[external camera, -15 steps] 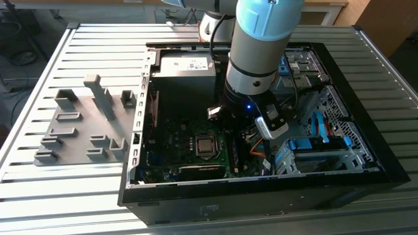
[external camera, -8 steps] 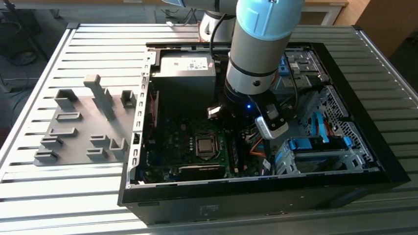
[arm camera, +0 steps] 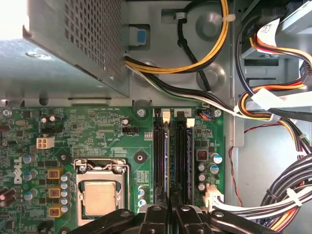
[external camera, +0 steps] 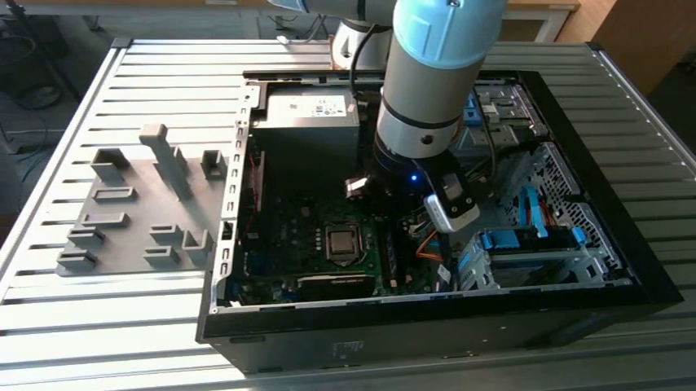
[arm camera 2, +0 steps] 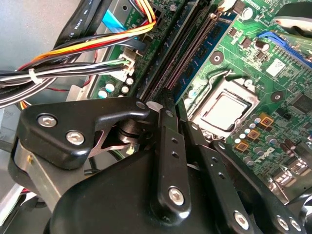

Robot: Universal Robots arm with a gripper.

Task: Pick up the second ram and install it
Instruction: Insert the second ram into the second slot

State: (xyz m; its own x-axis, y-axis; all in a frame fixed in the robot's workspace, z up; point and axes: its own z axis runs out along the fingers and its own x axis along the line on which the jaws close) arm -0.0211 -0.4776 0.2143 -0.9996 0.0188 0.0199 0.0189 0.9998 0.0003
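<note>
The arm reaches down into the open computer case (external camera: 609, 244), which lies on the slatted tabletop (external camera: 98, 326) toward its exterior-view right edge. The pincer (arm camera: 170, 214) hangs low over the memory slots (arm camera: 173, 156) of the motherboard (arm camera: 92, 136); its fingers (arm camera: 155, 217) sit close together, and whether they grip anything I cannot tell. A blue stick, seemingly the second ram (arm camera 2: 195, 63), stands edge-on in a slot beside the processor socket (arm camera: 100, 195). Cable bundles (arm camera: 273, 107) crowd one side of the slots, the power supply box (arm camera: 73, 44) another. The grey holder tray (external camera: 142, 220) lies on the tabletop beside the case.
</note>
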